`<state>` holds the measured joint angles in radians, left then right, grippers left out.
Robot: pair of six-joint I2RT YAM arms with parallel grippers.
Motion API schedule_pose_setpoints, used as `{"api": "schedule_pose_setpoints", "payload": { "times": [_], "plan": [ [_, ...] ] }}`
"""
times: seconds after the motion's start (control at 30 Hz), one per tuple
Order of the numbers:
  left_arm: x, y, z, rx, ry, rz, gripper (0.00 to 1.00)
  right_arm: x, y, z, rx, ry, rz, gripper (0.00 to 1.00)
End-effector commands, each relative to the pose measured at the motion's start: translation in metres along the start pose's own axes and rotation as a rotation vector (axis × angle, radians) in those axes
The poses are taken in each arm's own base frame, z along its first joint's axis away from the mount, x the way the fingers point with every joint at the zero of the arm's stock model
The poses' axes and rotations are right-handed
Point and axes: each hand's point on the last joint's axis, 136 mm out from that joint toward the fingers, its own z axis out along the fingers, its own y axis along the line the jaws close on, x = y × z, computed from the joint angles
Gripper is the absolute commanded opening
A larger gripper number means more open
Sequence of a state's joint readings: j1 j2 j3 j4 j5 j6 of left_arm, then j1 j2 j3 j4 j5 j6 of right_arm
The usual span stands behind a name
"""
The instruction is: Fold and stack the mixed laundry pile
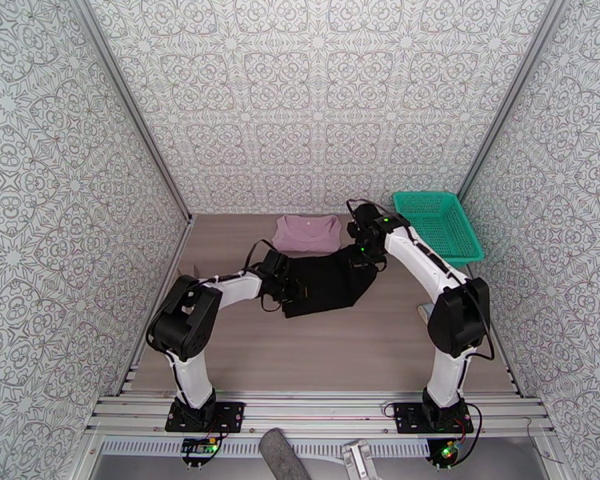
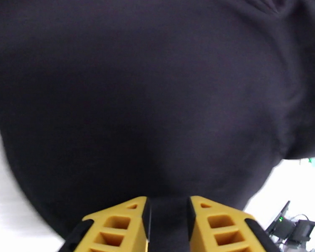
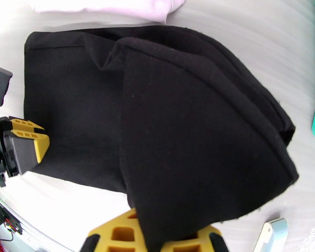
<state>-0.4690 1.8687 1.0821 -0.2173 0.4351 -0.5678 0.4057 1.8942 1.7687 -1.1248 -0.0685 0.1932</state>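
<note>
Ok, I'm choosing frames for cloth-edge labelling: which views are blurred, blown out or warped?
Left wrist: the black garment is soft and nearly featureless, with the table blown out white. Right wrist: garment edges are crisp, but the pink shirt is overexposed and the frame bows at its edges. Top external: evenly lit and sharp, though the garment reads as a flat dark patch.

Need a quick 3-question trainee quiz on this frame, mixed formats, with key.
1. Short answer: is the pink shirt nearer to or farther from the arm bases than the black garment?
2. True or false: the teal basket stands to the right of the pink shirt.
3. The right gripper is shut on: A) pink shirt B) black garment C) teal basket.
Key: 1 farther; 2 true; 3 B.
</note>
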Motion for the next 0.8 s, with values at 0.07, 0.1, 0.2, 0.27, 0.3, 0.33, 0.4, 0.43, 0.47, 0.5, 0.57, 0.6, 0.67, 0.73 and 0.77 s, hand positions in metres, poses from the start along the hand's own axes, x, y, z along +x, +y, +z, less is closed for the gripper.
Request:
{"api": "schedule_pose_setpoints", "payload": {
  "times": [0.07,0.1,0.2,0.27,0.3,0.33,0.4,0.43,0.47,0.5,0.57,0.6,0.67,0.73,0.77],
  "plan": [
    [-0.039,-0.082,-0.012,0.223,-0.091,0.129,0.33,0.005,0.001,-0.004,-0.003,0.015,0.002,0.0],
    [-0.043,-0.089,-0.01,0.251,-0.087,0.126,0.33,0.007,0.0,-0.003,-0.002,0.016,0.003,0.0],
    [-0.052,-0.094,0.004,0.271,-0.066,0.117,0.32,0.011,0.0,-0.002,-0.001,0.022,0.005,0.0],
    [-0.057,-0.091,0.015,0.266,-0.053,0.118,0.32,0.012,0.0,-0.001,-0.004,0.023,0.008,0.0],
    [-0.059,-0.089,0.02,0.265,-0.044,0.12,0.32,0.013,0.0,-0.001,-0.007,0.024,0.007,0.0],
    [-0.061,-0.087,0.025,0.262,-0.036,0.119,0.32,0.013,0.0,-0.001,-0.009,0.023,0.008,0.0],
    [-0.067,-0.084,0.034,0.26,-0.02,0.127,0.32,0.014,0.001,-0.003,-0.012,0.022,0.009,0.0],
    [-0.07,-0.083,0.038,0.262,-0.011,0.13,0.32,0.015,0.001,-0.004,-0.015,0.02,0.011,0.0],
    [-0.072,-0.084,0.042,0.271,0.003,0.135,0.32,0.015,0.001,-0.005,-0.015,0.018,0.013,0.0],
    [-0.074,-0.085,0.044,0.281,0.011,0.14,0.32,0.016,0.001,-0.007,-0.017,0.015,0.014,0.0],
    [-0.075,-0.087,0.046,0.299,0.027,0.149,0.31,0.017,0.001,-0.009,-0.015,0.008,0.015,0.0],
    [-0.075,-0.089,0.045,0.305,0.028,0.156,0.31,0.018,0.0,-0.01,-0.012,0.008,0.016,0.0],
    [-0.076,-0.088,0.044,0.287,0.024,0.17,0.31,0.02,-0.002,-0.011,-0.007,0.007,0.019,0.0],
    [-0.078,-0.081,0.047,0.252,0.029,0.178,0.31,0.022,-0.001,-0.011,-0.008,0.009,0.019,0.0],
    [-0.08,-0.078,0.048,0.244,0.032,0.177,0.3,0.022,-0.001,-0.012,-0.01,0.008,0.021,0.0]
  ]
}}
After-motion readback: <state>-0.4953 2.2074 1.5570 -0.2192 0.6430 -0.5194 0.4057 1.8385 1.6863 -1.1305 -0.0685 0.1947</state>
